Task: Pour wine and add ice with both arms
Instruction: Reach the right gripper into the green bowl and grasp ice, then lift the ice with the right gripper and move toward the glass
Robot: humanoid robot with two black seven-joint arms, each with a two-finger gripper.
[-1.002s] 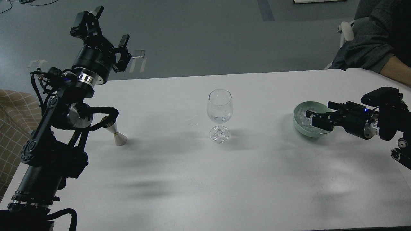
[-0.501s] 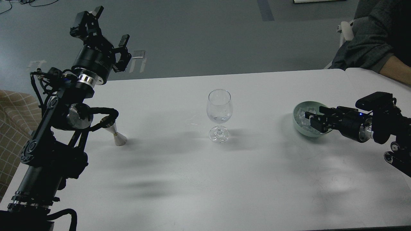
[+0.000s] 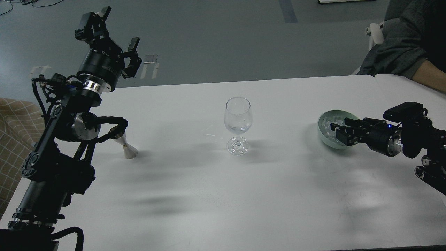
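Observation:
A clear stemmed glass (image 3: 238, 124) stands at the middle of the white table (image 3: 223, 195), with a little clear wine (image 3: 238, 129) low in its bowl. A pale green bowl (image 3: 329, 139) at the right holds several ice cubes (image 3: 327, 124). My right gripper (image 3: 342, 129) reaches into the bowl from the right, down among the ice; whether its fingers grip a cube cannot be told. My left gripper (image 3: 109, 33) is raised high at the far left, open and empty. A small metal jigger (image 3: 127, 146) stands on the table under the left arm.
A person's grey-sleeved arm (image 3: 404, 45) rests at the table's far right corner. A checked fabric seat (image 3: 10, 139) stands left of the table. The table's far edge borders grey floor.
My right gripper has dropped lower and moved slightly left inside the bowl. The left arm has barely moved.

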